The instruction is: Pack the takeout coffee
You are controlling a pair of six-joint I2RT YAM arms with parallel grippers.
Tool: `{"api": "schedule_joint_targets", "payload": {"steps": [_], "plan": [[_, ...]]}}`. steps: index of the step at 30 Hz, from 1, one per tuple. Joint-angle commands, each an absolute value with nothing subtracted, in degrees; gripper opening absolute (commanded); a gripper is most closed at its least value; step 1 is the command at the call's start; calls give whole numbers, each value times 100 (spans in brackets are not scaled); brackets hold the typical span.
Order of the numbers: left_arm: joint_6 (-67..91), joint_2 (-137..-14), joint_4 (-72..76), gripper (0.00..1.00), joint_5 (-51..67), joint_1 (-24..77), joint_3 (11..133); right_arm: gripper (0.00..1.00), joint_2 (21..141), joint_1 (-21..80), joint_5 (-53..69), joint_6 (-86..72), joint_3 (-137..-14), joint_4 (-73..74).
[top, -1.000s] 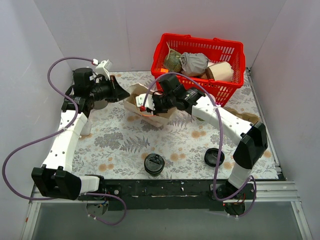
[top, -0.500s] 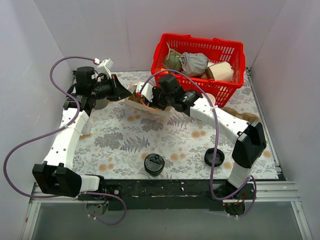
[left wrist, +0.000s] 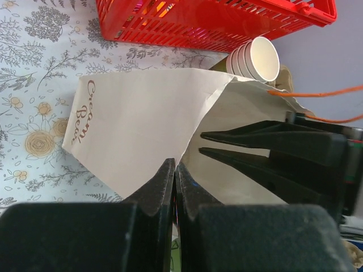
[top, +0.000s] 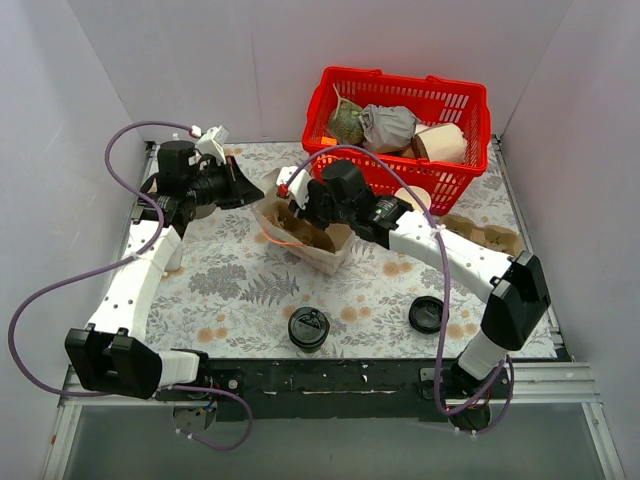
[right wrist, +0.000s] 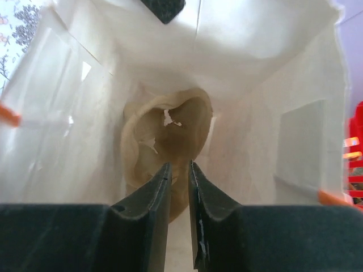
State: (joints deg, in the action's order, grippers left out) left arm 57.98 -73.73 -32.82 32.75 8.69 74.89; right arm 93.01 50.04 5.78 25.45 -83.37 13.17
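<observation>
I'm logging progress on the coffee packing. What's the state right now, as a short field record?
coffee: upright on the table near its front edge, lid on, untouched
bag: mid-table, mouth open
left gripper: shut on the bag's rim
right gripper: inside the bag's mouth, jaws slightly apart, holding nothing
loose lid: right of the coffee
packed: not yet

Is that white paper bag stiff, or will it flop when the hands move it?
Probably floppy: the paper bag shows creases, and its rim folds where the left hand pinches it. Likely light, since that one thin-edge pinch seems enough to hold its mouth up. Hard tugs might tear it.
</observation>
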Motion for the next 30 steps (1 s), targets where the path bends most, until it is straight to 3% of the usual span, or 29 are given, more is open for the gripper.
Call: {"api": "schedule_joint_targets", "payload": {"steps": [1, 8, 15, 30], "plan": [[5897, -6997, -3111, 0, 3287, 896, 7410, 23, 9833, 5019, 467, 2182, -8647, 1476], [6021, -6909, -3015, 0, 3322, 932, 7330, 23, 9958, 5036, -1256, 1143, -8597, 1714], [6170, -6812, -2883, 0, 3349, 949, 7251, 12, 9949, 5062, -46, 1431, -8262, 1941], [6381, -6776, -2610, 0, 3753, 1098, 7110, 6, 11320, 5177, -615, 1257, -8771, 2618]]}}
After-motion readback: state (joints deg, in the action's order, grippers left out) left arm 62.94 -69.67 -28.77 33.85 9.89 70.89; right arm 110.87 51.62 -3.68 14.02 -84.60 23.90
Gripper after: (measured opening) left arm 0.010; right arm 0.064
